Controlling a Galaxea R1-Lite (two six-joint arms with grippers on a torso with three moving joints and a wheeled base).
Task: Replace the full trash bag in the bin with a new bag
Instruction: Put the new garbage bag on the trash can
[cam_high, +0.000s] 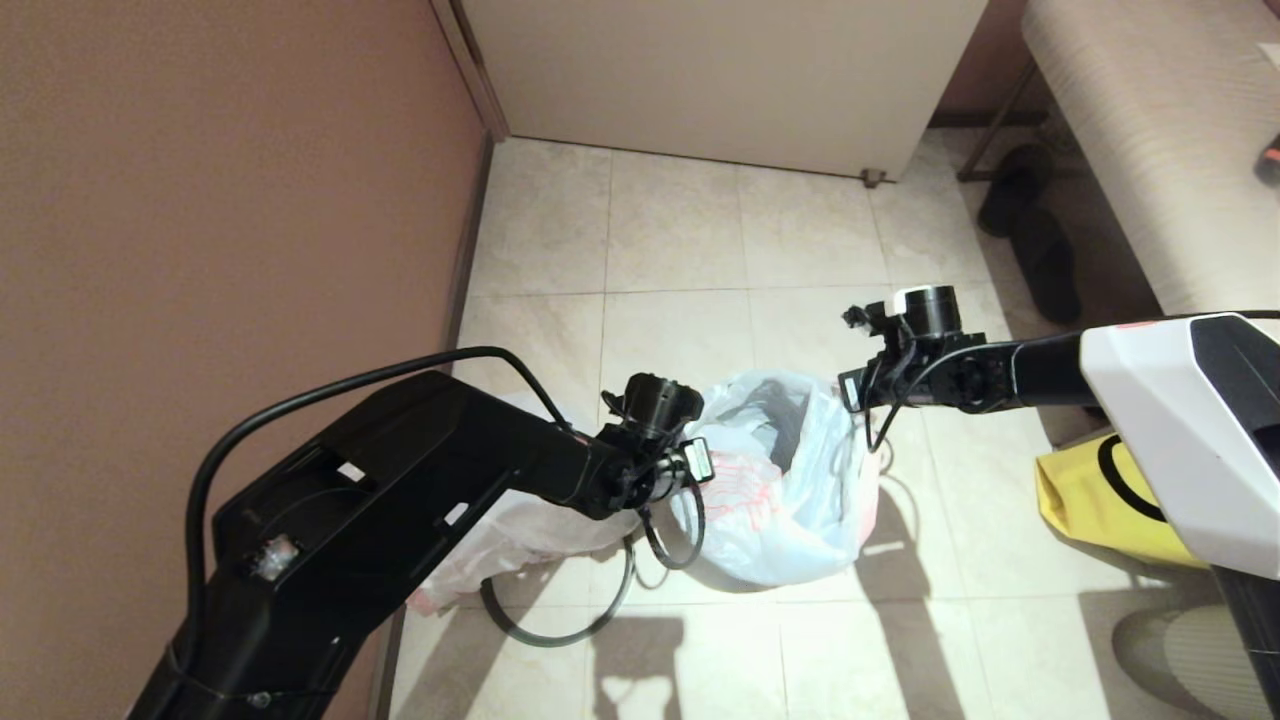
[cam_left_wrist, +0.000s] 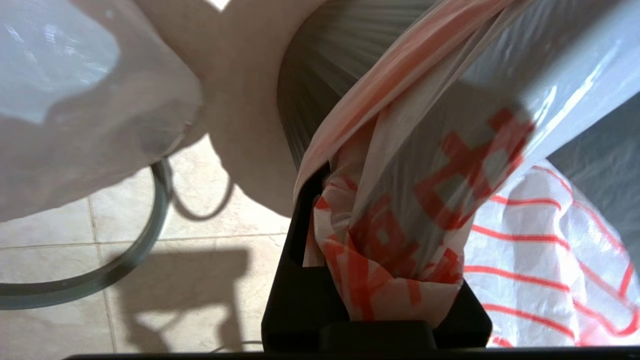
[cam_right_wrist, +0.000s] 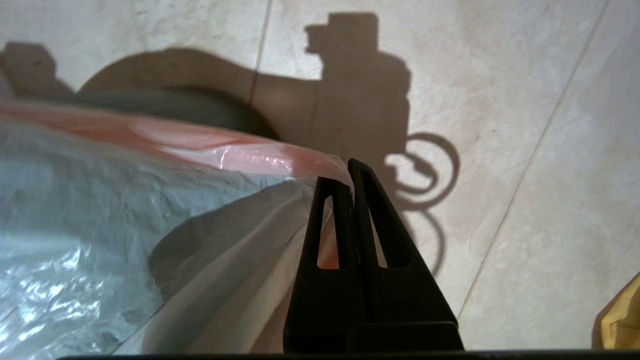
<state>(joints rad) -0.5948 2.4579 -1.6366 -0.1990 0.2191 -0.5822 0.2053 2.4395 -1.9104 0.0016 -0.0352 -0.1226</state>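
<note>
**Head view: both tools grip the new bag over the bin**

Head view shows the new bag (cam_high: 790, 480) draped over the bin (cam_high: 775, 425) at the middle of the tiled floor (cam_high: 680, 230), its mouth held open between the two arms. The left tool (cam_left_wrist: 380, 280) is clamped on a bunched fold of the bag's printed film at the bin's left side; the ribbed bin wall shows just behind it. The right tool (cam_right_wrist: 350, 175) is pinched tight on the bag's red-orange hem at the bin's right edge. The full bag (cam_high: 500, 545) lies on the floor left of the bin, partly hidden under the left arm, beside the wall (cam_high: 200, 200). The grey ring (cam_high: 560, 620) lies flat on the floor near the full bag. A yellow bag (cam_high: 1090, 500) sits at the right.
</note>
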